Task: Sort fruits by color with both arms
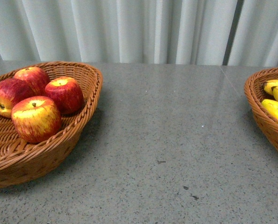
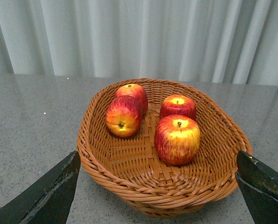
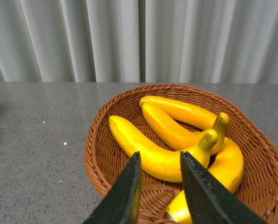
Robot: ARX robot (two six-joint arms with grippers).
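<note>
Several red apples streaked with yellow point(image 1: 36, 117) point(image 2: 177, 139) lie in a wicker basket point(image 1: 82, 126) point(image 2: 129, 182) at the left. Several yellow bananas point(image 1: 276, 109) point(image 3: 153, 151) lie in another wicker basket point(image 1: 262, 116) point(image 3: 101, 172) at the right. Neither arm shows in the front view. In the left wrist view my left gripper point(image 2: 157, 186) is open, its fingers point(image 2: 50, 193) wide apart on either side of the apple basket's near rim, holding nothing. In the right wrist view my right gripper point(image 3: 160, 158) is slightly open, empty, above the banana basket's near rim.
A grey speckled tabletop point(image 1: 176, 149) runs between the two baskets. A pale pleated curtain point(image 1: 139, 28) hangs behind the table's far edge. The banana basket is cut off by the front view's right border.
</note>
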